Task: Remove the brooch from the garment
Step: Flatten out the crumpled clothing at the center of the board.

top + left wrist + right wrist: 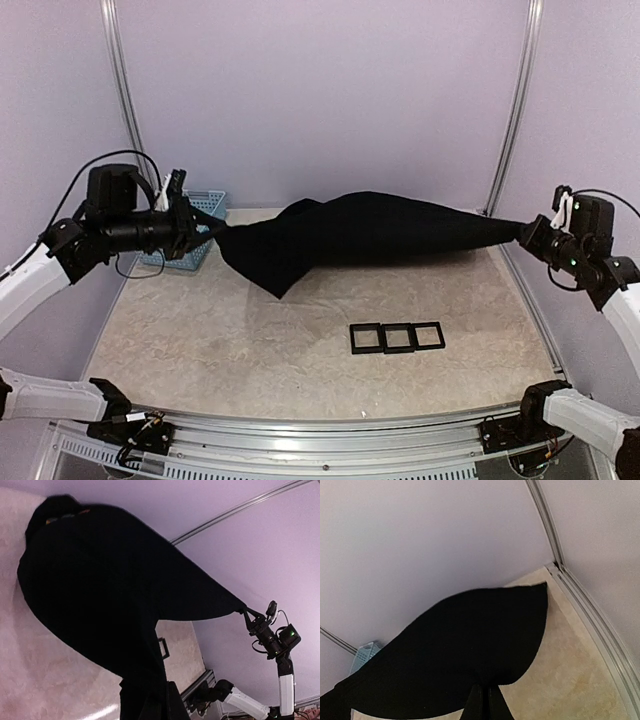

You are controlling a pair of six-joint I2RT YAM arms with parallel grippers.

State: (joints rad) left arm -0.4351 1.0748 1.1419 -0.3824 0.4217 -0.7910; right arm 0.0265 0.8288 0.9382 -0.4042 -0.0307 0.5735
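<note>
The large floppy black fabric garment [370, 235] stretches nine-to-three o'clock between left gripper [213, 228] and right gripper [522, 231], each clamped tight on one end; brooch hidden, nearer arm unclear

Even, soft overhead light; faint shadows; the black garment [370, 235] shows no detail; wrist views soft, bent at edges

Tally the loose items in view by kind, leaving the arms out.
Black garment: 1
Light-blue basket: 1
Small black square frames: 3
Total: 5
</note>
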